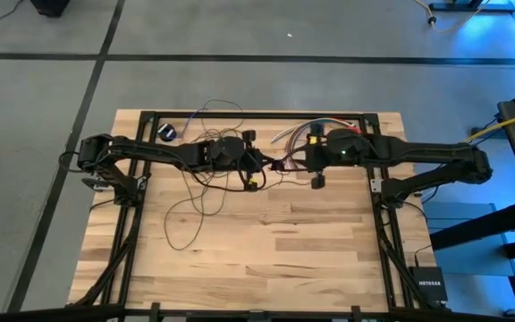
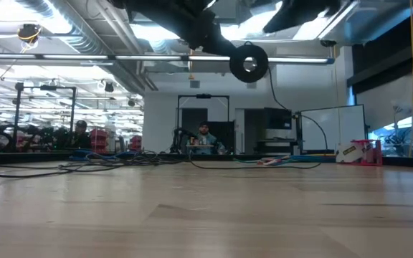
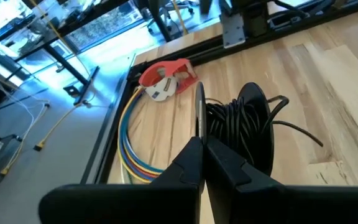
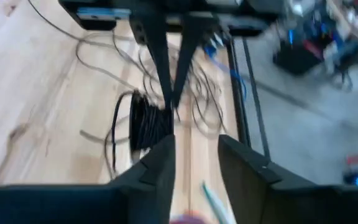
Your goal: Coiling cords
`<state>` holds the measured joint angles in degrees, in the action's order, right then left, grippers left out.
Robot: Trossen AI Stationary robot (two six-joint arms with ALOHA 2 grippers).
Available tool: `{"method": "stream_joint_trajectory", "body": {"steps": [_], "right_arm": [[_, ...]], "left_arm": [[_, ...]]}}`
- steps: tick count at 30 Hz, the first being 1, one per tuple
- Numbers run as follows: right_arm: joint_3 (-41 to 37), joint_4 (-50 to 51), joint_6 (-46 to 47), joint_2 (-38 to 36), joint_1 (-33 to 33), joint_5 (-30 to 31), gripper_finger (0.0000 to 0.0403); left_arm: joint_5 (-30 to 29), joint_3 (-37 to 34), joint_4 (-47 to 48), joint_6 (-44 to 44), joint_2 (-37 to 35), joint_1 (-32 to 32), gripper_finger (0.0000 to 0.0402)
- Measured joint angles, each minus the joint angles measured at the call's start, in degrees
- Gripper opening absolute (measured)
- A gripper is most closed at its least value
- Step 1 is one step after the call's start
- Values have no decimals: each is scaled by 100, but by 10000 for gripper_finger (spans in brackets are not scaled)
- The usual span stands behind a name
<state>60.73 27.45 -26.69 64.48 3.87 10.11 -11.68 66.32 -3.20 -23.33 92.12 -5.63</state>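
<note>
Cords: thin dark wire; loose loops lie on the worktop beneath and to the near side of the left tool, trailing toward the worktop's front; a tight coil of many turns sits just ahead of the left tool's fingertips.
Coil, level view: ring-shaped bundle hanging clear above the worktop, a strand dropping from it to the far edge.
Left tool: fingers together, tips pinched at the coil's edge; clamped on the cords.
Right tool: fingers apart with a clear gap between them, holding nothing; the coil lies just beyond its tips, between the two tools.
Tool positions: both meet near the middle of the worktop's far half, tips facing each other, close but apart.
Multicoloured wires: curved bundle on the worktop beside the coil, past the left tool.
Red-and-white object: lies at the end of those wires, beyond the coil.
</note>
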Motion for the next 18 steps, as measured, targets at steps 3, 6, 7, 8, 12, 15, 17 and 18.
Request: {"method": "stream_joint_trajectory", "body": {"steps": [3,6,7,8,12,15,17,18], "right_arm": [[217,786,797,-121,-252,244,139],[-138,950,1620,-227,-433,243,141],[-359,946,1826,-238,-514,285,141],[-612,874,1971,-233,-608,403,141],[-1735,-559,2167,-185,-888,1937,142],[-2415,-1631,2086,-168,-1005,2827,142],[-2690,-2308,2015,-169,-1041,3023,142],[-2784,-2582,2000,-170,-1043,3079,142]], "left_arm": [[-153,0,-1,34,0,0,1],[-467,-2,-173,59,0,0,1],[-576,-2,-242,105,0,0,1],[-645,-2,-346,171,0,-7,1],[-676,-2,-782,396,0,-15,1],[-676,-2,-839,497,0,-15,1],[-676,-2,-816,538,0,-15,1],[-676,-2,-810,539,0,-15,1]]}}
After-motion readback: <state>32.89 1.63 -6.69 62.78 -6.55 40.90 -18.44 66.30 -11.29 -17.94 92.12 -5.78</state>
